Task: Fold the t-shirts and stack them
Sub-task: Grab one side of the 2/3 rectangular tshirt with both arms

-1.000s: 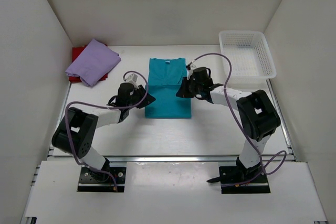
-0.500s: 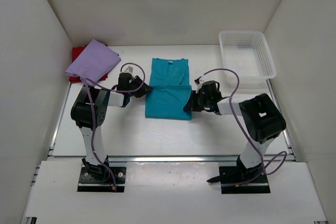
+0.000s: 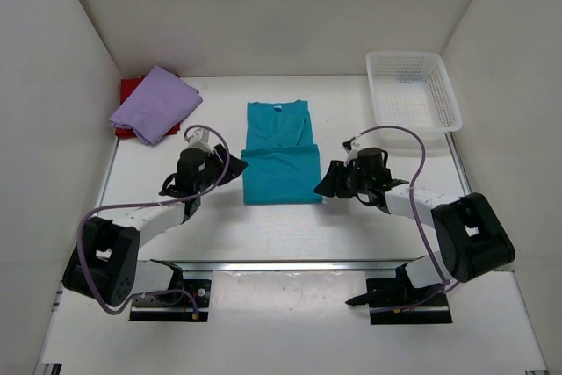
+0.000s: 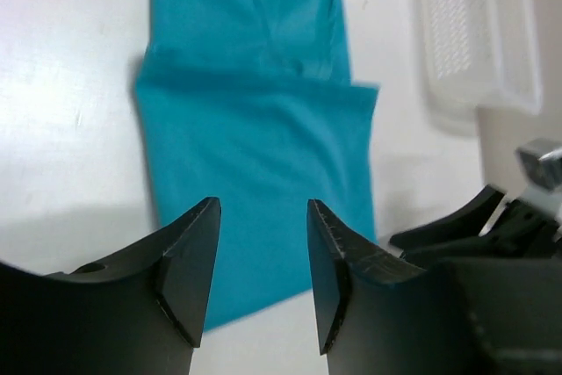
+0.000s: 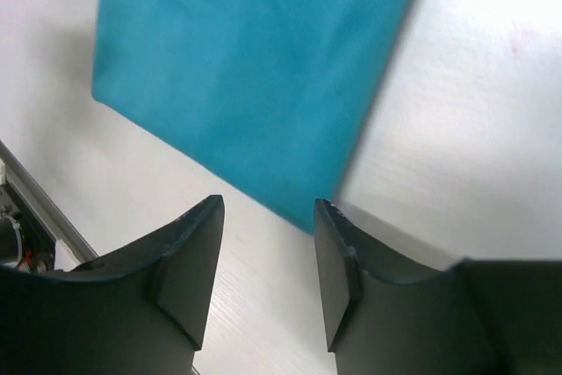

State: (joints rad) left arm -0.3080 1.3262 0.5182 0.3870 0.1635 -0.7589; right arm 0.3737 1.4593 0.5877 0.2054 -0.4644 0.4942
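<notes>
The teal t-shirt (image 3: 279, 164) lies flat in the middle of the desk (image 3: 290, 226), partly folded. A wider layer covers its near half, and the narrower collar end shows beyond it. Its long axis runs straight away from the arm bases, with the collar at the far end and the folded edge nearest the robot.

The left end effector (image 3: 228, 166) sits just beside the shirt's left edge, low over the desk, fingers aimed right towards the cloth. The right end effector (image 3: 323, 183) sits just beside the near right corner, fingers aimed left. Both wrist views show the jaws parted with clear space between them and nothing gripped. The cloth lies just ahead of the fingertips in each, and neither view shows the fingers touching it.

Each arm is about equally close to its own side, so the shirt lies inward from both. A further fold would probably call for both to take the near edge and carry it along the long axis towards the collar.

The lavender t-shirt (image 3: 156, 103) rests on the red t-shirt (image 3: 129, 88) in the far left corner, well apart from the teal one. The left arm is the nearer one for stacking there. A white mesh basket (image 3: 450, 94) stands at the far right.
</notes>
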